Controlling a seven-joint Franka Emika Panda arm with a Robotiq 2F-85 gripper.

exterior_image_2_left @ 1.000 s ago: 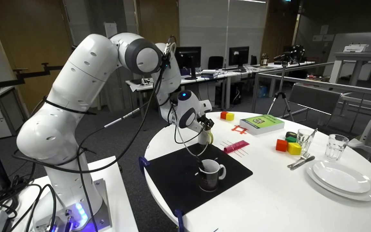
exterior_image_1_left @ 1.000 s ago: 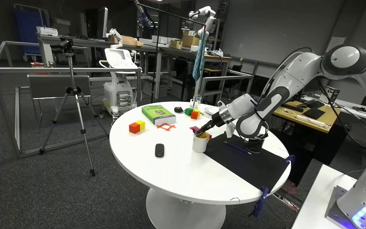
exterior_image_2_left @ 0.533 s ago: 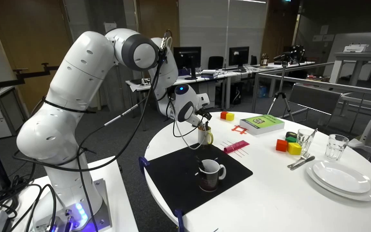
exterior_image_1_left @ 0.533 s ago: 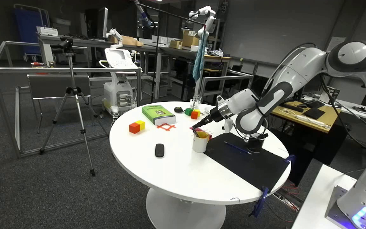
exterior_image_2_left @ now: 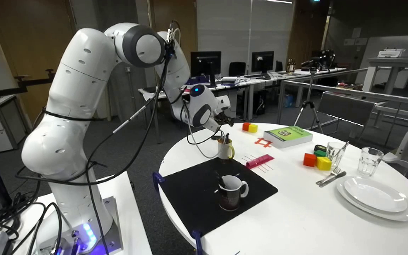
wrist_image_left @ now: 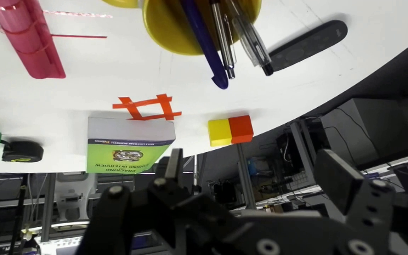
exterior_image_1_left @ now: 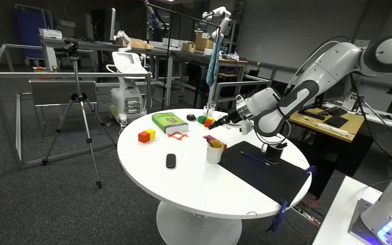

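My gripper [wrist_image_left: 255, 170] is open and empty in the wrist view, its two fingers wide apart. In both exterior views the gripper [exterior_image_1_left: 211, 127] [exterior_image_2_left: 229, 121] is in the air above a white mug [exterior_image_1_left: 213, 155] [exterior_image_2_left: 224, 150], apart from it. The mug has a yellow inside [wrist_image_left: 170, 33] and stands upright on the table. A dark blue pen [wrist_image_left: 207, 47], a silver pen [wrist_image_left: 225, 46] and a clear pen with a black end [wrist_image_left: 255, 46] lean in it. A black remote [wrist_image_left: 308, 44] lies beside the mug.
A black mat [exterior_image_2_left: 197, 191] carries a dark mug [exterior_image_2_left: 230, 198] and a blue pencil [exterior_image_1_left: 254, 158]. A pink piece [exterior_image_2_left: 259, 160], a green book [exterior_image_1_left: 169, 123], coloured cubes [exterior_image_1_left: 146, 135], glasses [exterior_image_2_left: 370, 161], cutlery [exterior_image_2_left: 331, 177] and plates [exterior_image_2_left: 377, 193] are on the round table [exterior_image_1_left: 182, 183].
My gripper has risen from the white mug's mouth, where its tips were a second ago, and the arm has drawn up and back. The mug has stayed in place with the pens in it.
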